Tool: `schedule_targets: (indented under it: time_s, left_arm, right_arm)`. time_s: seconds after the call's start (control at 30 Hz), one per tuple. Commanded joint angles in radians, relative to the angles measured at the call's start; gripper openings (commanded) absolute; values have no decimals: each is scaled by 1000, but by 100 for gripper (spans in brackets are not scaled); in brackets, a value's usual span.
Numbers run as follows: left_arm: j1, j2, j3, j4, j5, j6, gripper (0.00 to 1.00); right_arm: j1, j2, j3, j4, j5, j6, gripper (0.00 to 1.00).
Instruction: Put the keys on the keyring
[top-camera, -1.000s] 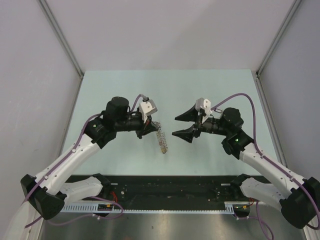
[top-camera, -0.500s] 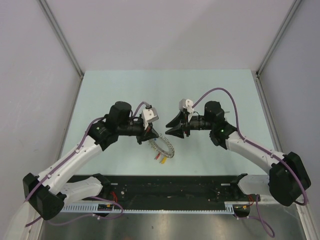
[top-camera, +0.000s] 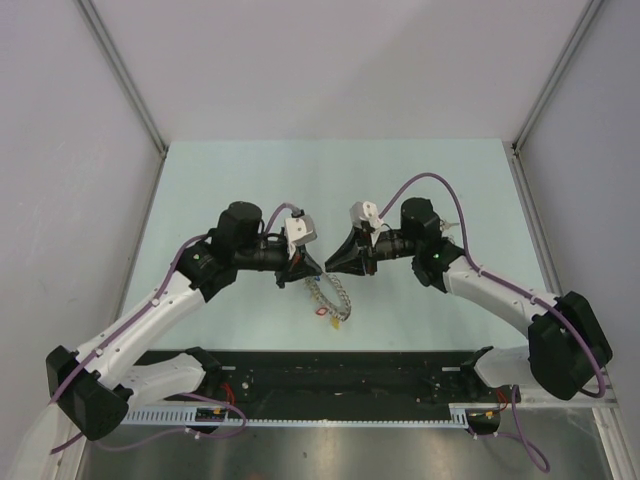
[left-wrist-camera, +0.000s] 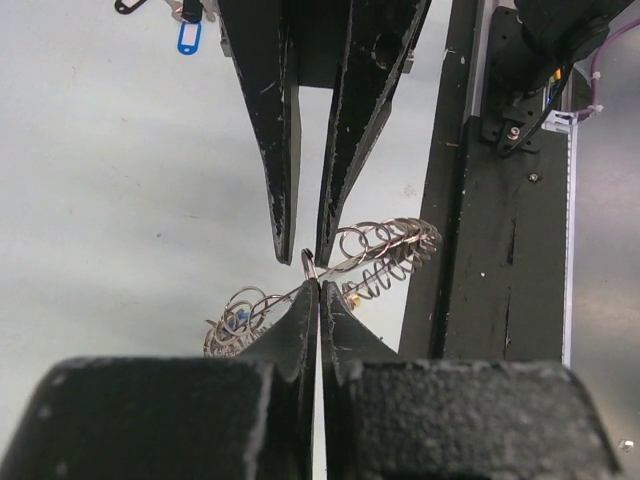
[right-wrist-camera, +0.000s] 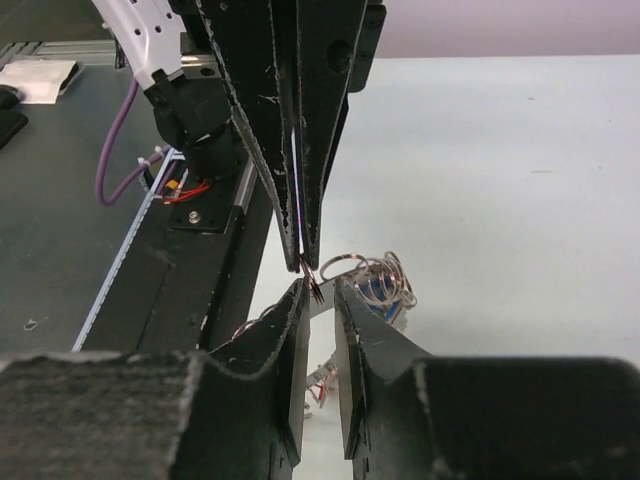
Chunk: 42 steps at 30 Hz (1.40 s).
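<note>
Left arm (top-camera: 150, 310): is reaching from the near left corner in toward the middle of the surface (top-camera: 420, 165).
Left gripper (left-wrist-camera: 320, 292): is pinching the keyring's wire. Its fingers are pressed together with the thin wire caught between the very tips.
Keyring (top-camera: 328, 298): is hanging from the left gripper's tips over the middle of the surface, drooping toward the near edge. In the left wrist view the wire is running out to both sides of the tips, crowded with small silver rings and keys bunched together.
Tags on the ring: red and yellow tags (top-camera: 328, 316) are dangling at the keyring's lowest end in the top view.
Wire loop (left-wrist-camera: 309, 264): is sticking out just past the left gripper's tips, pointing at the opposite fingers.
Right gripper (right-wrist-camera: 318, 292): is meeting the left gripper tip to tip. Its fingers are standing a narrow gap apart on either side of the wire loop. I cannot tell whether the pads are touching the wire.
Right arm (top-camera: 500, 295): is stretching in from the near right corner, with a purple cable (top-camera: 425, 178) arching over its wrist.
Blue-tagged key (left-wrist-camera: 188, 37): is lying flat on the surface beyond the right gripper in the left wrist view, well apart from the keyring. A dark shape beside it is being cut off by the frame edge.
Black rail (top-camera: 340, 385): is running along the near edge between the two arm bases.
</note>
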Motion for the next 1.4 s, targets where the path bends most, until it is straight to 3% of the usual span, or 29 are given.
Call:
schedule_targets:
  time_s: [0.0,0.17,0.3,0.37,0.43,0.47,0.53,0.57,0.77,1.0,1.37]
  left_arm:
    - [-2,-15,2,65,62,8,0]
    - [-1,-18,-2,78,62,1,0]
    - [-1,-28,-8,88,62,-5,1]
    - [1,-33,-15,99,56,-6,1]
    - [4,-47,-27,113,53,-14,11]
    - [7,-53,-33,117,53,-15,25]
    - [10,-77,-56,134,45,-14,37]
    - [10,-88,-65,143,43,-15,48]
    - [10,-205,-176,240,23,-31,65]
    - [10,-281,-232,363,-16,-117,66]
    - [10,-228,-254,498,51,-207,54]
  right_arm:
    - [14,17,51,26,-50,-22,20]
    - [20,21,59,11,-67,-26,14]
    - [22,14,64,-15,-70,-40,0]
    - [22,6,64,-26,-64,-42,0]
    - [19,-8,64,-26,-59,-34,0]
    - [14,-12,64,-25,-56,-31,0]
    - [10,-32,65,-25,-45,-25,0]
    - [5,-38,65,-26,-42,-25,0]
    - [0,-92,65,-51,-18,-30,0]
    - [7,-130,64,-77,-10,-37,0]
    - [28,-180,64,-100,4,-46,0]
